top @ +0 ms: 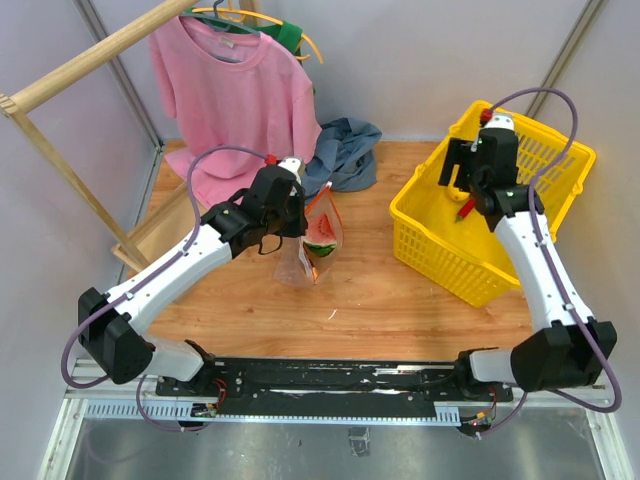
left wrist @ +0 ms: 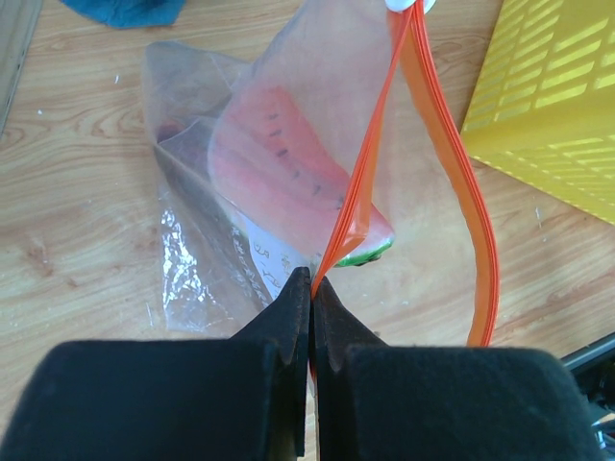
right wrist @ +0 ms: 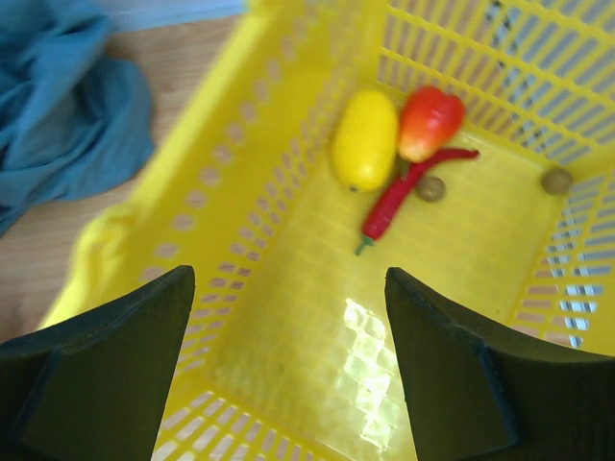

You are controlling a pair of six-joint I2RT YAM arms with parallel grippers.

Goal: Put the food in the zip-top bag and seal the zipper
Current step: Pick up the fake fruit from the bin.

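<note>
Bag [left wrist: 192,240] held up, watermelon [left wrist: 279,144] inside.
We see left gripper [left wrist: 310,279] pinching the zipper [left wrist: 370,182]; right gripper [right wrist: 288,288] spread wide over basket [right wrist: 240,192] holding yellow fruit [right wrist: 365,139], pepper [right wrist: 430,120], chili [right wrist: 394,197].

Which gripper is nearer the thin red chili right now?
Right. The right gripper hangs open over the yellow basket, above the chili; the left gripper is away at the bag, shut on its zipper.

Wooden table [top: 400,300] with yellow basket [top: 437,255], crumpled blue cloth [top: 345,150] and clear zip-top bag [top: 296,266]
</note>
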